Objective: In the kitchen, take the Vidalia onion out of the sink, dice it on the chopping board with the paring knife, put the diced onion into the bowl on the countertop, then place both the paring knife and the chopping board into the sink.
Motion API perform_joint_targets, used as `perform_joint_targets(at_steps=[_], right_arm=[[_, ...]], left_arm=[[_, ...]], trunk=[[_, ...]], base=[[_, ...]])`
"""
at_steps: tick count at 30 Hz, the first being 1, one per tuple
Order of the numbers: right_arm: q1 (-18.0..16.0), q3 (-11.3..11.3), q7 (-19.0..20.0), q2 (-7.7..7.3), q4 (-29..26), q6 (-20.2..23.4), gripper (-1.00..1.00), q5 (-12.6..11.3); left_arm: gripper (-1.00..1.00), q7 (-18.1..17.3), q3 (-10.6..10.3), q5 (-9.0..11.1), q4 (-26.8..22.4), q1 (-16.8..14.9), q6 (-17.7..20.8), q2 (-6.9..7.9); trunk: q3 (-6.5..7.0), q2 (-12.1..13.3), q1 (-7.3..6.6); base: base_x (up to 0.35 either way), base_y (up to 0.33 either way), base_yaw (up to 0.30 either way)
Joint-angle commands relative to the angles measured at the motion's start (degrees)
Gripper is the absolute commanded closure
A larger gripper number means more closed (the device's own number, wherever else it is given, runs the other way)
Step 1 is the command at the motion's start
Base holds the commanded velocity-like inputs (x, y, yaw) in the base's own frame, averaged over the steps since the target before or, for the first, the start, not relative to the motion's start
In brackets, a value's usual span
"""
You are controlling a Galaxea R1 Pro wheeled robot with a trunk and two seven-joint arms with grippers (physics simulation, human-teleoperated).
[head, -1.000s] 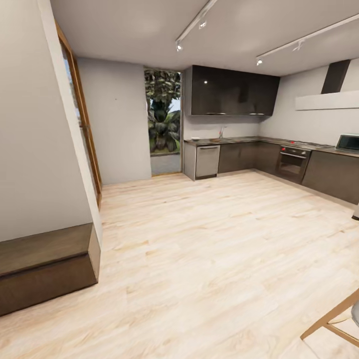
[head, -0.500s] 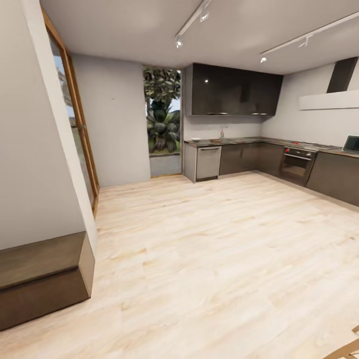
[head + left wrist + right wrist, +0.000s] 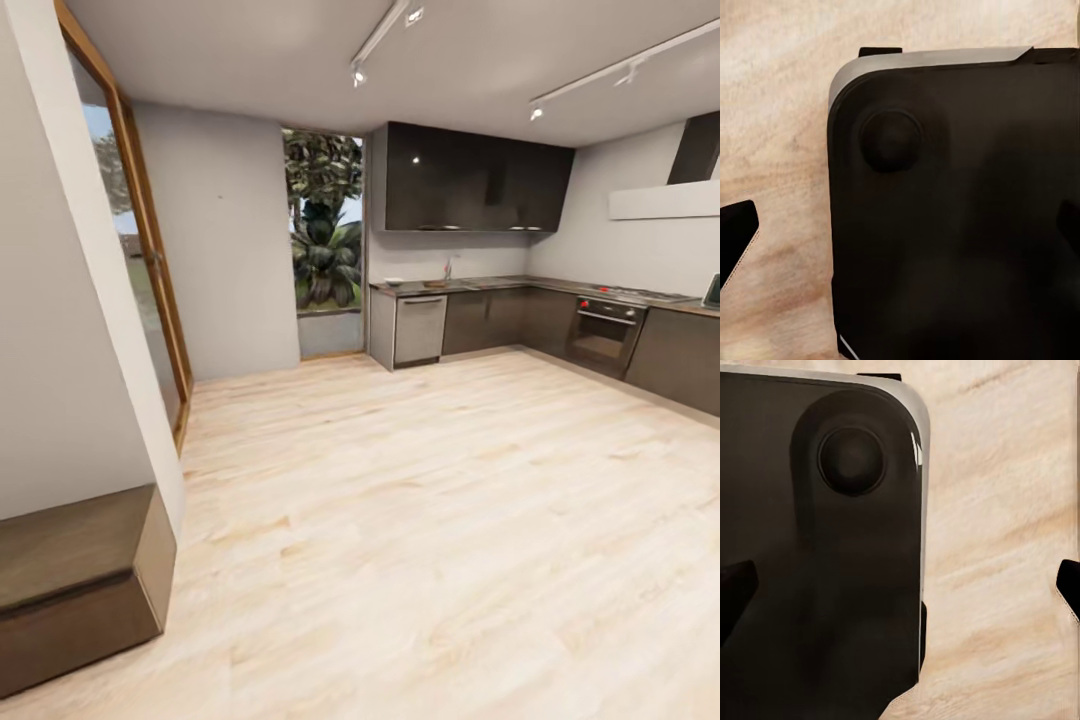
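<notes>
In the left wrist view the robot's base is a glossy black slab with a rounded corner, a light grey band along its edge and a round black boss raised near that corner; a black fingertip with a pale edge juts in beside the base. The right wrist view shows the same black base with a grey rim on its rounded corner and a round boss near it, and two black fingertips, one over the base and one well apart from it
</notes>
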Motion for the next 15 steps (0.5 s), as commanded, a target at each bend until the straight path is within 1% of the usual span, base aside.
perform_joint_targets(at_steps=[1,15], right_arm=[[-0.01,0.01,0.01,-0.01,0.04,-0.27,-1.0,0.01],[-0.01,0.01,0.01,-0.04,0.05,-0.27,-1.0,0.01]], left_arm=[[-1.0,0.0,-0.01,0.02,-0.06,0.02,-0.08,0.0],[-1.0,0.0,-0.01,0.02,-0.08,0.04,-0.08,0.0]], trunk=[[-0.03,-0.02,0.04],[-0.03,-0.02,0.04]], base=[[0.341,0.0,0.0],[0.341,-0.001,0.0]])
